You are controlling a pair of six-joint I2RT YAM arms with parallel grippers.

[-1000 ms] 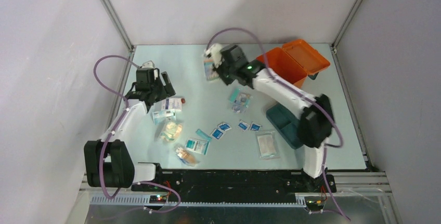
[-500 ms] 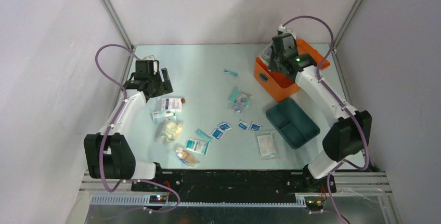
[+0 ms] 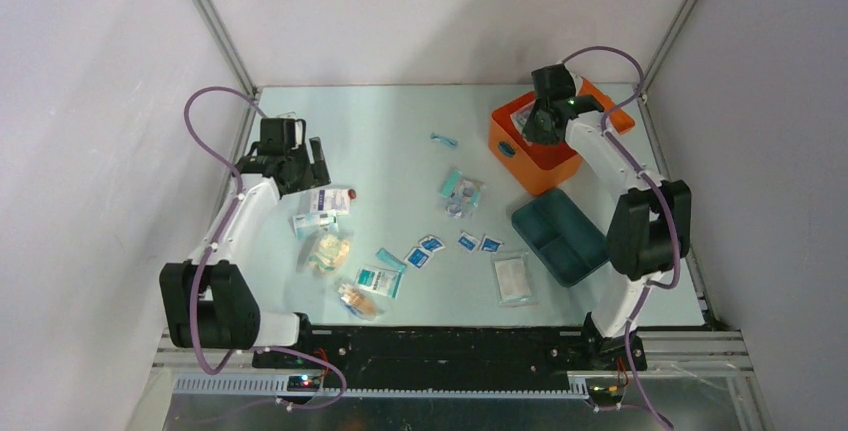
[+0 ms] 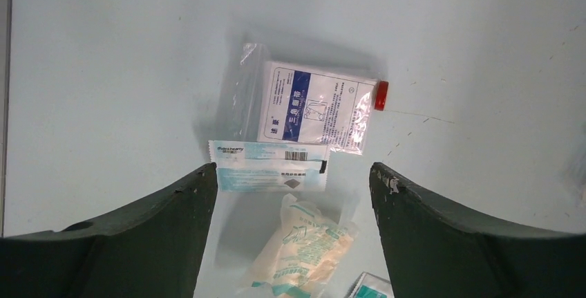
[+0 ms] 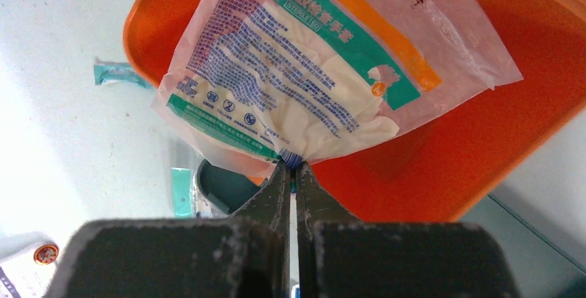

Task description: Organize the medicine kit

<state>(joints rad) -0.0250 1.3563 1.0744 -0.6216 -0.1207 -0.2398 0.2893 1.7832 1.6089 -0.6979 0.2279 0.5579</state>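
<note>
At the far right of the desk, the right tool (image 5: 291, 165) pinches a glove packet (image 5: 304, 70) by one edge over the open medicine kit (image 5: 442, 166). Released skewed, the packet could drape over the rim. The left tool (image 4: 290, 177) hangs open above loose packets (image 4: 314, 108)

From overhead we see the whole tabletop (image 3: 400, 121), while each wrist camera looks closely down past its own jaws at part of it.

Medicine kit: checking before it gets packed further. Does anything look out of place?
The teal tray insert lies on the table beside the orange case, not inside it, while the right gripper holds a packet over it.
</note>
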